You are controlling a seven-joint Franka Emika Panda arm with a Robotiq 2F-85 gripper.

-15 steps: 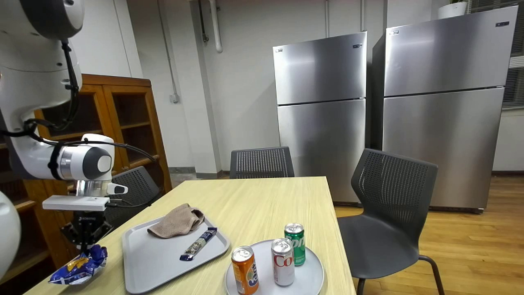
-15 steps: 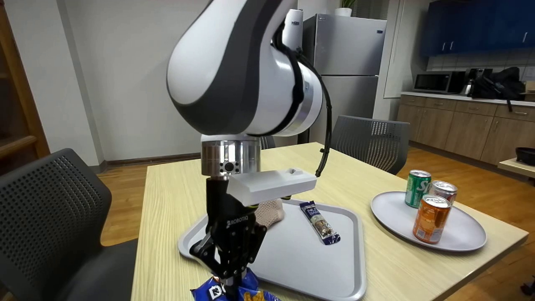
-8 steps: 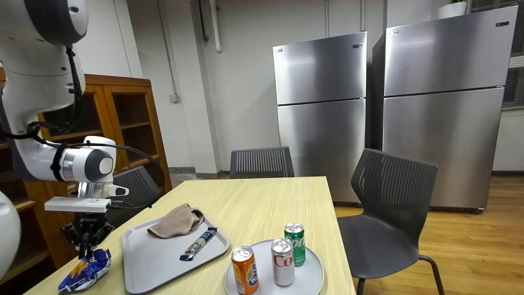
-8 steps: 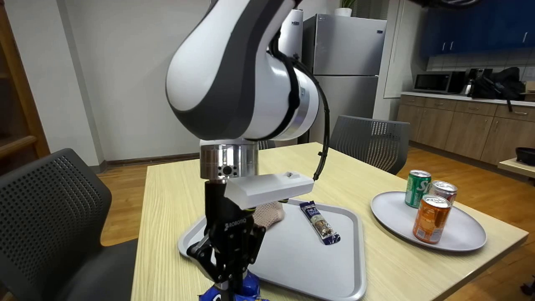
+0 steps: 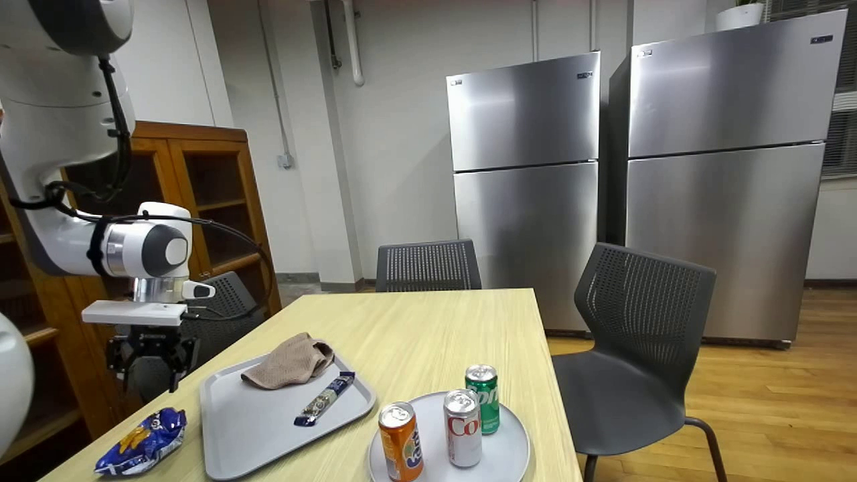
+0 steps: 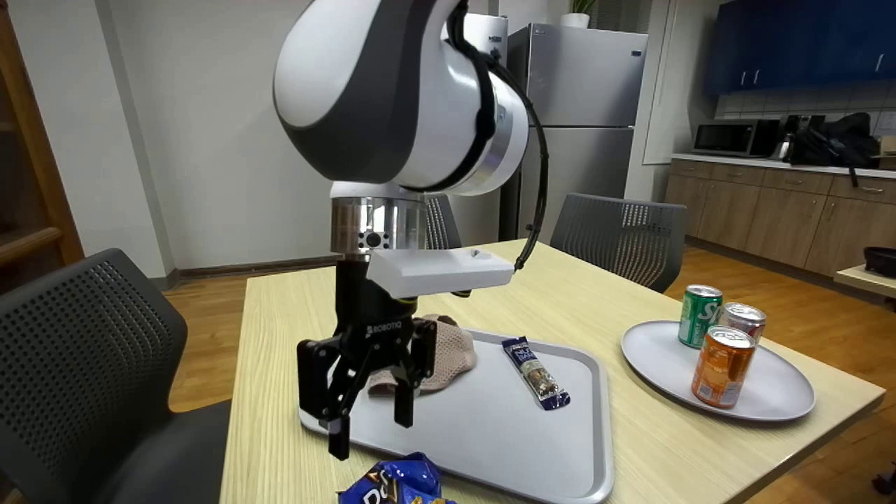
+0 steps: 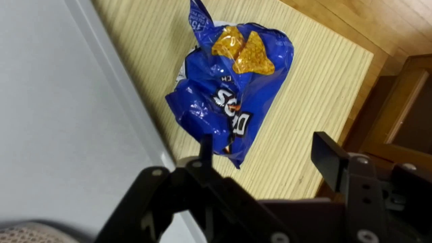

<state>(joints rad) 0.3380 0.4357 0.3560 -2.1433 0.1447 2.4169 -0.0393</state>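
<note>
The tool hangs above the desk with its jaws spread wide. Just below them, and apart from them, the crumpled blue chip bag lies on the desk. In an exterior view it is at the near left, just beside the gray tray. A brown cloth rests on the tray's far part, a nut bar toward its right. Farther right, a round plate carries three upright cans.

I have my glossy white, dark-grey-banded arm bent down the left side in an exterior view; my black metal two-finger gripper points downward, jaws spread apart across the wrist view's lower half.
</note>
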